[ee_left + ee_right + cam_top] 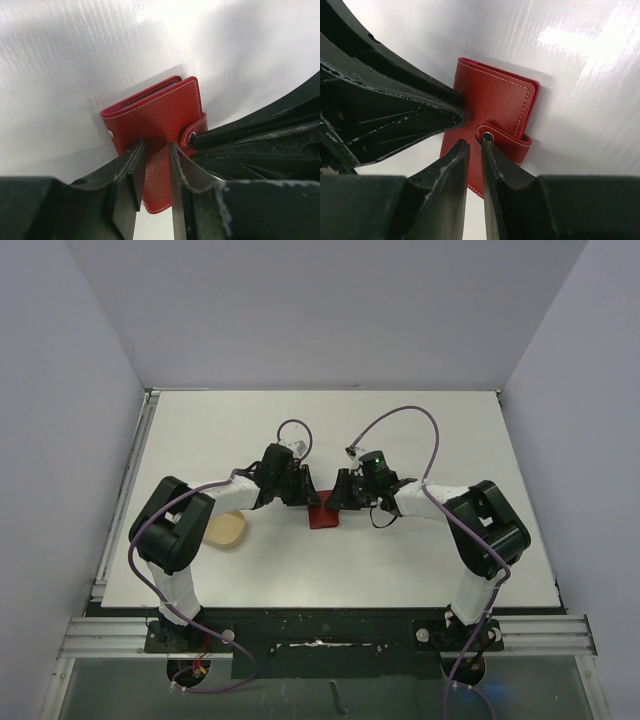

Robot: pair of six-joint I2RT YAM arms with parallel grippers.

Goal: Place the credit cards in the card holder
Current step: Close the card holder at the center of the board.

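The card holder is a red wallet lying folded shut on the white table between my two grippers. It shows in the left wrist view and the right wrist view. Its snap tab wraps over the edge. My left gripper rests its tips on the wallet's cover, jaws a little apart with nothing between them. My right gripper has its jaws almost together, tips at the snap button. No credit cards are in view.
A tan oval dish sits on the table to the left of the wallet, beside the left arm. The two grippers almost touch each other above the wallet. Grey walls enclose the table.
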